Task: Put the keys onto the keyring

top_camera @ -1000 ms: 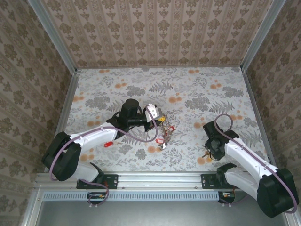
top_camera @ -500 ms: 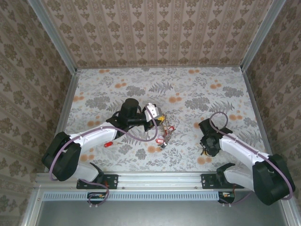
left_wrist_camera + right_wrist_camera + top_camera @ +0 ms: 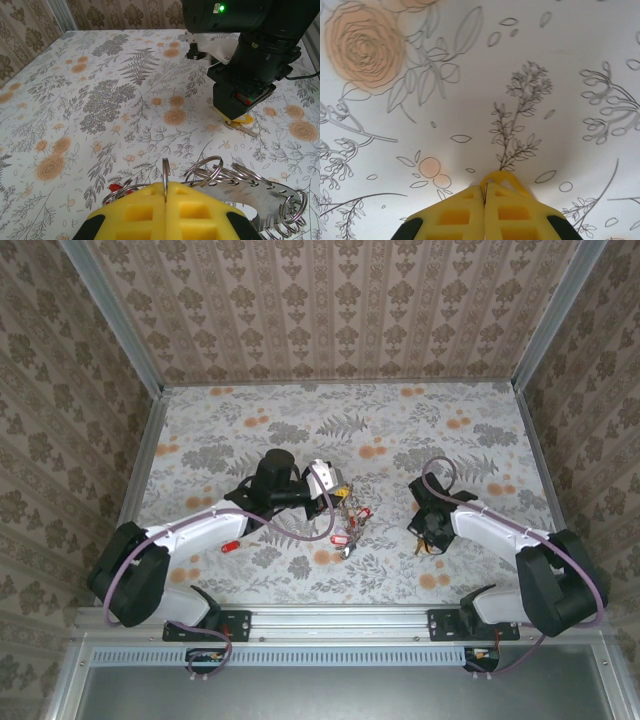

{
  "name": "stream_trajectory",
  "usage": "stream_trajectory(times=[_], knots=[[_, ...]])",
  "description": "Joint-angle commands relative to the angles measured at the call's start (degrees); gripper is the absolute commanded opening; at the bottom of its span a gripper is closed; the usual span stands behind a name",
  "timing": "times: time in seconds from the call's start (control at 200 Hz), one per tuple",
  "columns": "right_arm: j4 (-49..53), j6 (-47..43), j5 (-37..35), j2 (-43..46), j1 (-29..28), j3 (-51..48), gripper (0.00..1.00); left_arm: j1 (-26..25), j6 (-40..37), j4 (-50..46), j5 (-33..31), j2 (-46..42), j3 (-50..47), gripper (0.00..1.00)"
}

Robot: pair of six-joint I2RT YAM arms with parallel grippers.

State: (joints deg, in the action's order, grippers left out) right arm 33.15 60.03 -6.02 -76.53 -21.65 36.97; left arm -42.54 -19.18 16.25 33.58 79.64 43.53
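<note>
Right gripper (image 3: 484,192) was together on a yellow-headed key (image 3: 245,129), low at the table | left gripper (image 3: 165,189) was clamped on a thin wire ring (image 3: 165,172) of the toothed keyring (image 3: 272,200) | risk — the grip looked to sit on the head's edge, so the key could swivel or drop on lifting | left wrist view gave the blade, right wrist view the yellow head

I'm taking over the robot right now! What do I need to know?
Left pincer: shut on a thin ring in the bunch, with the toothed keyring right beside it, mid-table.
Right pincer: shut on a yellow-headed key, low over the table, to the right of the bunch.
Done: some red keys sit bunched with the keyring.
Left: carry the yellow-headed key over and thread it on. A loose red key lies by the left arm.
</note>
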Motion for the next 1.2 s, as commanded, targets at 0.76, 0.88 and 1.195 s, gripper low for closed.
stream_trajectory(times=[0.76, 0.88, 1.195], knots=[[3.3, -23.8, 4.6, -4.9, 1.0, 6.0, 0.16, 0.3, -0.8, 1.3, 0.5, -2.2, 1.5, 0.0], [3.9, -23.6, 3.7, -4.0, 0.9, 5.9, 0.13, 0.3, -0.8, 1.4, 0.6, -2.2, 1.5, 0.0], [4.6, -23.5, 3.2, -4.4, 1.0, 6.0, 0.15, 0.1, -0.6, 1.4, 0.5, -2.0, 1.6, 0.0]])
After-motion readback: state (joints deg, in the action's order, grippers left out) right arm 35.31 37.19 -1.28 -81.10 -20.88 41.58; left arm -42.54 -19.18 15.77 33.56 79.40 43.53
